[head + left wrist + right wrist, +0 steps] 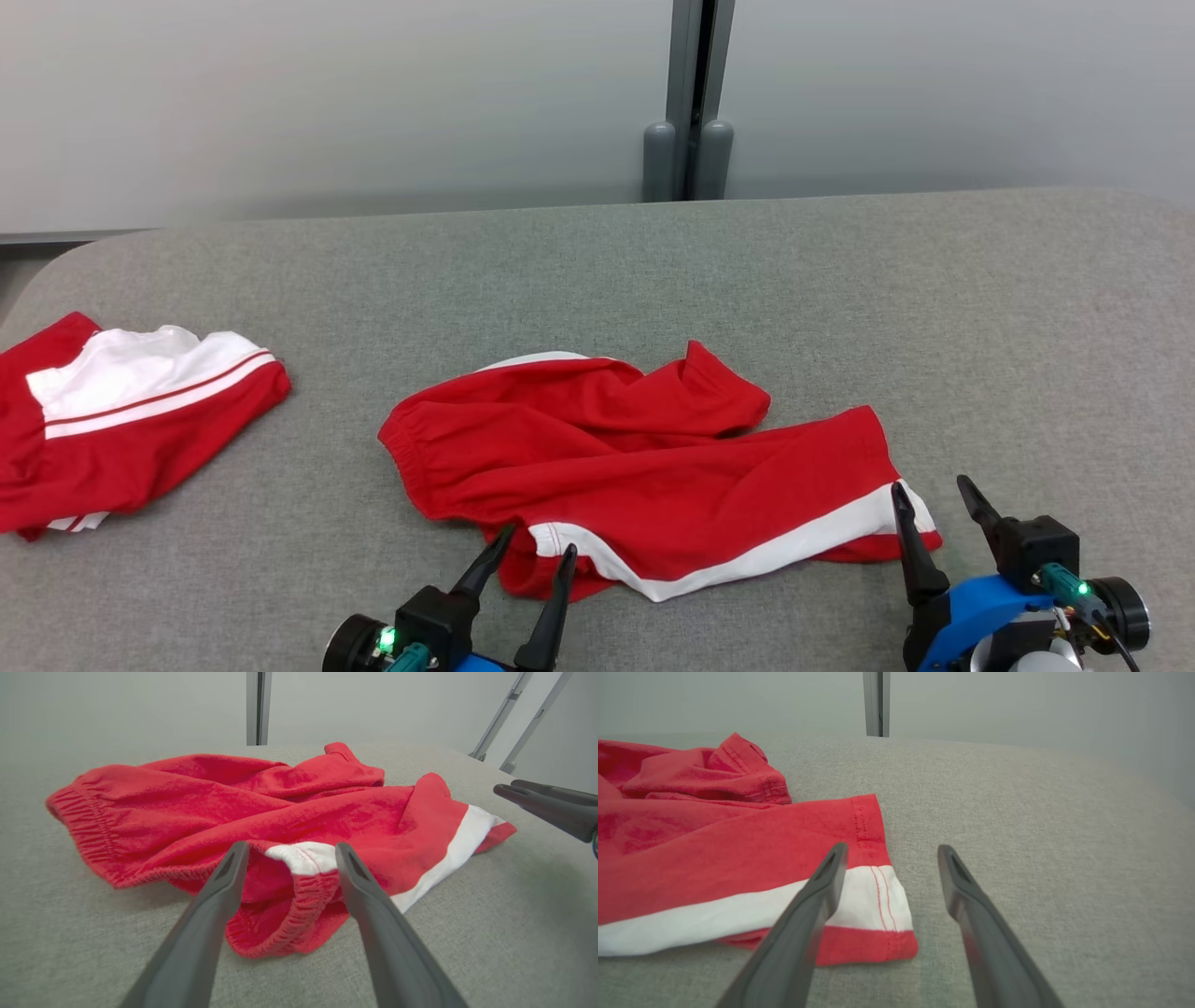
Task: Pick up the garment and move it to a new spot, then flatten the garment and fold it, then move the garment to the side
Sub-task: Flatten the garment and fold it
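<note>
left gripper (pixel 539 543) and right gripper (pixel 930 485) are held open, empty, at the table's (pixel 747 280) near edge, where the red garment (pixel 644 467) lies crumpled. soft, light cloth (likely to sag) is best pinched at waistband (pixel 299 905) and hem corner (pixel 887 896).

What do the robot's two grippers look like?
Both the left gripper and the right gripper have two long dark grey fingers on a black block, a blue housing, a green light, a teal connector and a round black knob. Thin cables trail from the right one.

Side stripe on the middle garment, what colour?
White stripe along the red garment; clearest in the right wrist view.
</note>
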Robot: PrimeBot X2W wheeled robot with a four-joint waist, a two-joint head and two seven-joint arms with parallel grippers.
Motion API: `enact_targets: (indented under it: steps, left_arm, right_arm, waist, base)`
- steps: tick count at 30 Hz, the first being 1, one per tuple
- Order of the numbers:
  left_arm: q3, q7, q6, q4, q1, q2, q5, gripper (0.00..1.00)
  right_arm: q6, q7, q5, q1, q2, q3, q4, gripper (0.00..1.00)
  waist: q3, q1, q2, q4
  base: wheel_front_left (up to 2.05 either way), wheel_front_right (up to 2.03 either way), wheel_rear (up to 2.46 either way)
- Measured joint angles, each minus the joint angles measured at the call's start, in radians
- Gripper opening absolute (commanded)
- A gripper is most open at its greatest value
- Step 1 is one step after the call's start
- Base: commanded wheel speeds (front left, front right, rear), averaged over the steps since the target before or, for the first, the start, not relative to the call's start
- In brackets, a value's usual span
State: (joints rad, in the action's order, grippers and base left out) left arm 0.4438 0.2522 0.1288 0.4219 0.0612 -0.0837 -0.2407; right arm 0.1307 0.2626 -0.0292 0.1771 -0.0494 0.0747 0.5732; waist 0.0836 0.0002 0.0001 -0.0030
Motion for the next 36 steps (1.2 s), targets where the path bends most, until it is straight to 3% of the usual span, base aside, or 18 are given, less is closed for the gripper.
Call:
enact_targets:
  steps: [7, 20, 21, 22, 23, 29, 36]
  left_arm:
    - [0.093, -0.012, 0.0, 0.089, 0.053, -0.011, -0.048, 1.0]
    - [0.175, 0.005, 0.0, 0.143, 0.157, -0.007, -0.13, 1.0]
    - [0.18, 0.005, 0.0, 0.147, 0.163, -0.007, -0.137, 0.47]
    - [0.183, 0.005, 0.0, 0.15, 0.169, -0.008, -0.143, 0.31]
    - [0.184, 0.006, 0.0, 0.152, 0.173, -0.009, -0.15, 0.0]
    - [0.165, 0.009, 0.0, 0.156, 0.181, -0.02, -0.18, 0.0]
    - [0.098, 0.009, 0.0, 0.072, 0.179, -0.052, -0.183, 0.0]
  right_arm:
    - [0.0, 0.0, -0.012, 0.049, 0.0, -0.008, 0.091, 1.0]
    - [0.0, 0.002, 0.003, 0.11, 0.0, -0.045, 0.225, 1.0]
    - [0.0, 0.002, 0.006, 0.115, 0.0, -0.051, 0.225, 0.47]
    - [0.0, 0.002, 0.008, 0.121, -0.001, -0.055, 0.224, 0.21]
    - [0.0, 0.002, 0.013, 0.127, -0.001, -0.06, 0.223, 0.0]
    - [0.0, 0.002, 0.054, 0.126, 0.0, -0.08, 0.198, 0.0]
    - [0.0, 0.002, 0.134, 0.102, 0.0, -0.138, -0.003, 0.0]
  waist:
    - [0.023, 0.0, 0.0, -0.003]
    - [0.052, -0.0001, 0.0, -0.002]
    - [0.055, -0.0001, 0.0, -0.002]
    - [0.057, -0.0001, -0.0001, -0.001]
    - [0.059, -0.0001, 0.0, -0.001]
    - [0.058, -0.0001, 0.0, -0.004]
    - [0.044, -0.0001, 0.0, -0.008]
  base:
    - [0.0, 0.0, 0.0]
    - [0.0, 0.0, 0.0]
    - [0.0, 0.0, 0.0]
    - [0.0, 0.0, 0.0]
    - [0.0, 0.0, 0.0]
    - [0.0, 0.0, 0.0]
    - [0.0, 0.0, 0.0]
